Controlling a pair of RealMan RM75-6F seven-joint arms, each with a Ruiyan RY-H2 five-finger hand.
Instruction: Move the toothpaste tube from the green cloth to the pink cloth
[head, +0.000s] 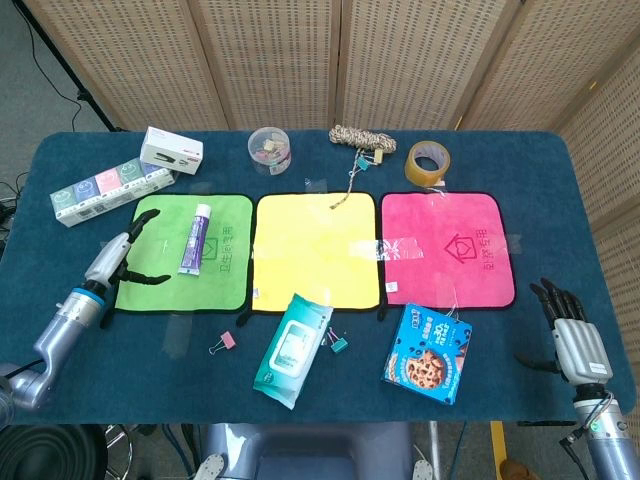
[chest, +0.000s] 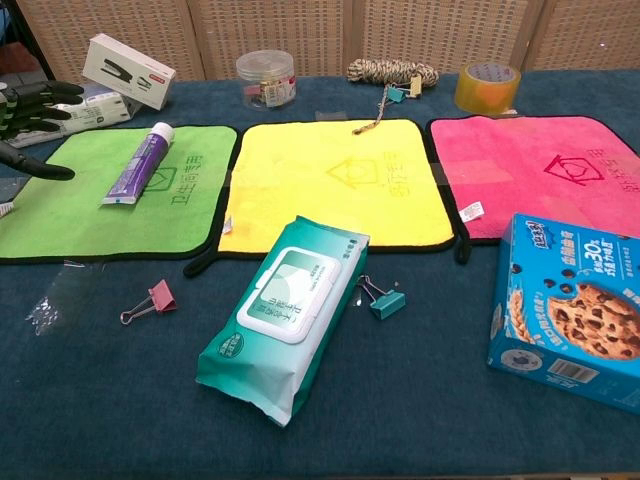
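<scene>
A purple and white toothpaste tube lies lengthwise on the green cloth, cap end toward the back. The pink cloth lies flat at the right with nothing on it. My left hand hovers over the green cloth's left edge, fingers spread, holding nothing, a short way left of the tube. Off the table's near right corner my right hand stays open, palm down; the chest view does not show it.
A yellow cloth lies between the green and pink ones. In front sit a wet-wipes pack, a cookie box and two binder clips. Along the back are a tissue pack, white box, plastic jar, rope and tape roll.
</scene>
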